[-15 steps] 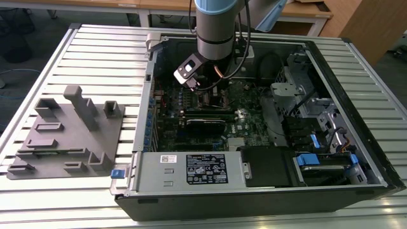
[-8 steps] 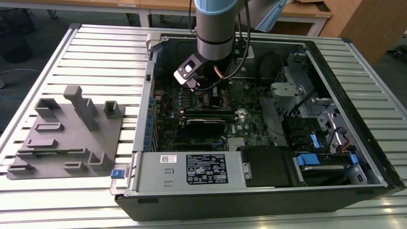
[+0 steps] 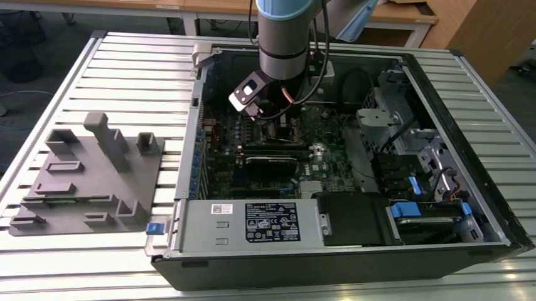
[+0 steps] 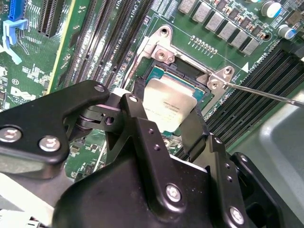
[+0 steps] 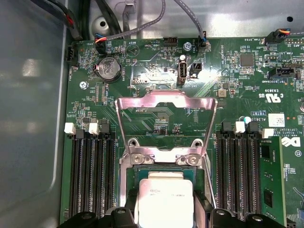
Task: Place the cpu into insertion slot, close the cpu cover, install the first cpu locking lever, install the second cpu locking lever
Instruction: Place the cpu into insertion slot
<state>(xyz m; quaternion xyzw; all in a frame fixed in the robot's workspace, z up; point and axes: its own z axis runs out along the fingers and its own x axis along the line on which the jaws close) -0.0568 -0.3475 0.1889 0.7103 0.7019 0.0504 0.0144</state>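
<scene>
My arm (image 3: 289, 44) reaches into an open computer case (image 3: 496, 194) lying on the slatted desk (image 3: 125, 69), my hand (image 3: 270, 119) low over its green motherboard (image 3: 328, 157). A grey fixture block (image 3: 92, 182) sits at the exterior view's left.

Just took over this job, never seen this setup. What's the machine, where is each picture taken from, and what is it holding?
The machine is a single robot arm reaching down into an open computer case that lies on a slatted table. The exterior view comes from a camera off the arm. Both wrist views come from cameras riding on it, looking at the green motherboard. A grey fixture sits on the table at the exterior view's left. The black jaws appear to grip the cpu over the insertion slot. The cpu cover stands open.
</scene>
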